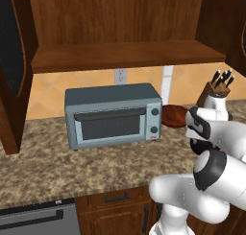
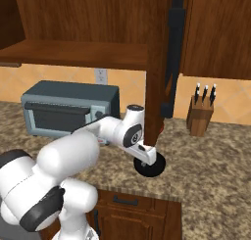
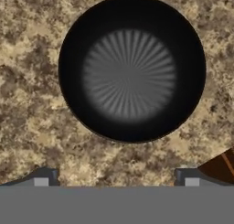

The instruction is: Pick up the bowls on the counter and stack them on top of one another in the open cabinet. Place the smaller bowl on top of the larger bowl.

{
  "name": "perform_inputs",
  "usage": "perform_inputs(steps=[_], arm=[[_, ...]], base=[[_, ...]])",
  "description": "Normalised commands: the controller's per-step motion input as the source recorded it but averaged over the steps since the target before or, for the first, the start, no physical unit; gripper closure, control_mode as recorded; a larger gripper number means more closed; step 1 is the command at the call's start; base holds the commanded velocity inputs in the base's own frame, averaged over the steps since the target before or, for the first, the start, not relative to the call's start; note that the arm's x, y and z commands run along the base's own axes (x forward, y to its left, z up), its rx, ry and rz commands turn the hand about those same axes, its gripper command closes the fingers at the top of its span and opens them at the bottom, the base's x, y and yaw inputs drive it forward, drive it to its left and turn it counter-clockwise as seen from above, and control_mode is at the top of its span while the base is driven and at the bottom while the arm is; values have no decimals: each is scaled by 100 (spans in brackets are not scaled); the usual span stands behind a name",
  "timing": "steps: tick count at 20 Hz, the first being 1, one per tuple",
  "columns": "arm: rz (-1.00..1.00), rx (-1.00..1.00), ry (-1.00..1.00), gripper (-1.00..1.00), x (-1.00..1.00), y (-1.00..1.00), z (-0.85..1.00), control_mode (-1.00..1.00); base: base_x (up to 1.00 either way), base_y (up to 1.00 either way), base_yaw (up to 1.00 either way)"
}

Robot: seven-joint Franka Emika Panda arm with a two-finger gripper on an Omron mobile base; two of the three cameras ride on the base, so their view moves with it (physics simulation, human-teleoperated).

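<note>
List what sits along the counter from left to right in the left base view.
Toaster oven → reddish-brown bowl → knife block.

A round dark-insided bowl (image 3: 131, 68) sat on the speckled granite counter (image 3: 32, 104), upper centre of the hand view. In the left base view, the grey toaster oven (image 1: 113, 115) stood mid-frame, below the wooden cabinet shelf (image 1: 125, 55); the wooden knife block (image 1: 214, 90) stood far right.
</note>
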Motion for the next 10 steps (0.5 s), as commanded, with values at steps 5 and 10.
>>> perform_inputs(steps=[5, 10], arm=[[-10, 9, 0, -100, 0, -54, -1, -100], [-13, 13, 0, -100, 0, -60, -16, -100]], base=[[0, 0, 0], [0, 0, 0]])
